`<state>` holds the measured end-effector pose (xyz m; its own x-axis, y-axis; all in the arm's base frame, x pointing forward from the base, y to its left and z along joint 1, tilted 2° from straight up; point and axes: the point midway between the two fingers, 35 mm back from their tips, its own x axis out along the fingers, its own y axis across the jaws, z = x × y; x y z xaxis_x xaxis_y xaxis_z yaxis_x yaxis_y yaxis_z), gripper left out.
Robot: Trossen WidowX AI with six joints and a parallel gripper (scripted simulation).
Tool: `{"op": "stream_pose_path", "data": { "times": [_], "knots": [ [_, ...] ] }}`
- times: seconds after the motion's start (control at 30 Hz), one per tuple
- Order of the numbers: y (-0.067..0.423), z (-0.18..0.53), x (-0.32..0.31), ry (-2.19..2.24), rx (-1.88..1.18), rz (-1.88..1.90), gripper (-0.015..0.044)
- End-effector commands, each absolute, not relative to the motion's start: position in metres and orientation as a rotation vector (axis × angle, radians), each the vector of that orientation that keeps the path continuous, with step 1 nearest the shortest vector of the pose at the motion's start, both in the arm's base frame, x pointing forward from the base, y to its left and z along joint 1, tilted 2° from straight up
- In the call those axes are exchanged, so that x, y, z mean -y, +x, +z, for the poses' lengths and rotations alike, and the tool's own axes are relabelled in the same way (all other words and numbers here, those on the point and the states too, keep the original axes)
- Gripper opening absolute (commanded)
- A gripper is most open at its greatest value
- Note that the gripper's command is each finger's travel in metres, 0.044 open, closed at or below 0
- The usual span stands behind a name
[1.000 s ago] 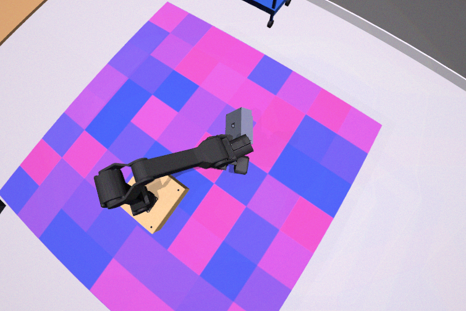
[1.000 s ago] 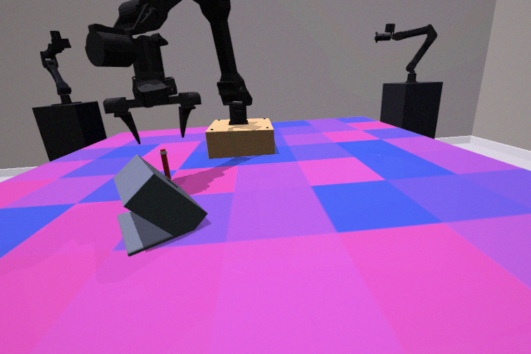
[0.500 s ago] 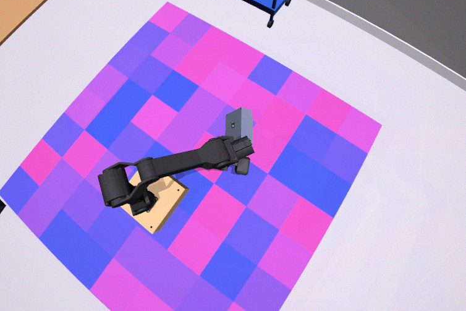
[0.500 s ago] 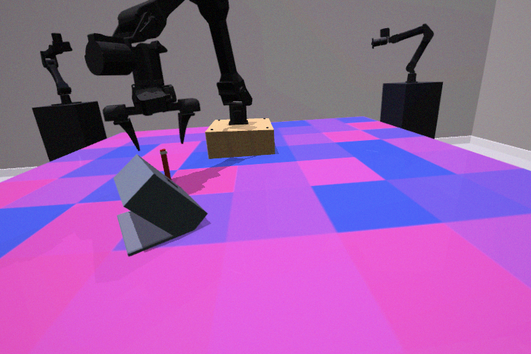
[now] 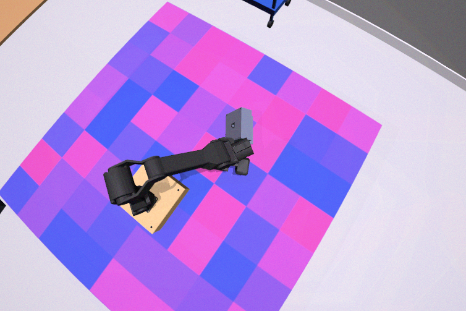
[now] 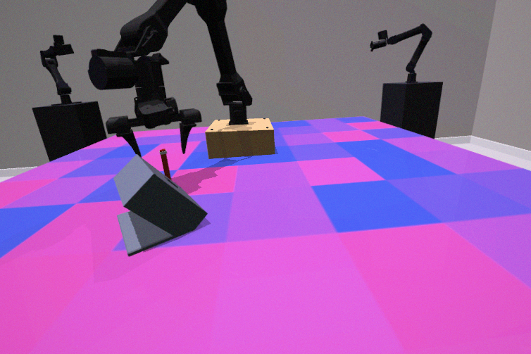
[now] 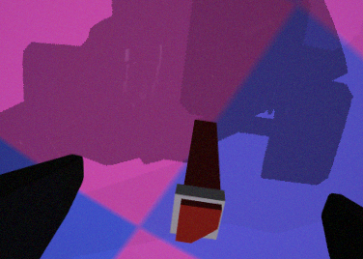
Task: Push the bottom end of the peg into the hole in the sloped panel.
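Top view: high overhead, tilted, wide over checkered mat and arm base block. Exterior view: low, near mat level, facing the arm across the sloped panel. Wrist view: close, pointing down at peg, apparently from above. Shared by top and exterior: panel, base block, mat.

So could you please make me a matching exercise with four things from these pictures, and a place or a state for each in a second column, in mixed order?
Things:
1. peg
2. gripper
3. sloped panel
4. wooden block

Place or state:
A. under the arm's foot
B. grey, with one hole in its face
C. red, standing upright on the mat
D. fingers wide open, holding nothing, above the peg

Pairs: 1-C, 2-D, 3-B, 4-A
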<state>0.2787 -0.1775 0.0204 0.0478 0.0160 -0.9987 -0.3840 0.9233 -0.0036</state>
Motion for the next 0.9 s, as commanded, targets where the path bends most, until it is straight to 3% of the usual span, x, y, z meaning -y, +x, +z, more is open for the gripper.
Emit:
{"op": "stream_pose_path", "data": {
  "times": [0.0, 0.47, 0.87],
  "knots": [
    [0.277, 0.012, 0.177, -0.302, -1.507, 0.316, 0.044],
    [0.277, -0.005, 0.176, -0.302, -1.507, 0.316, 0.044],
    [0.278, -0.002, 0.176, -0.302, -1.501, 0.316, 0.0125]
  ]
}}
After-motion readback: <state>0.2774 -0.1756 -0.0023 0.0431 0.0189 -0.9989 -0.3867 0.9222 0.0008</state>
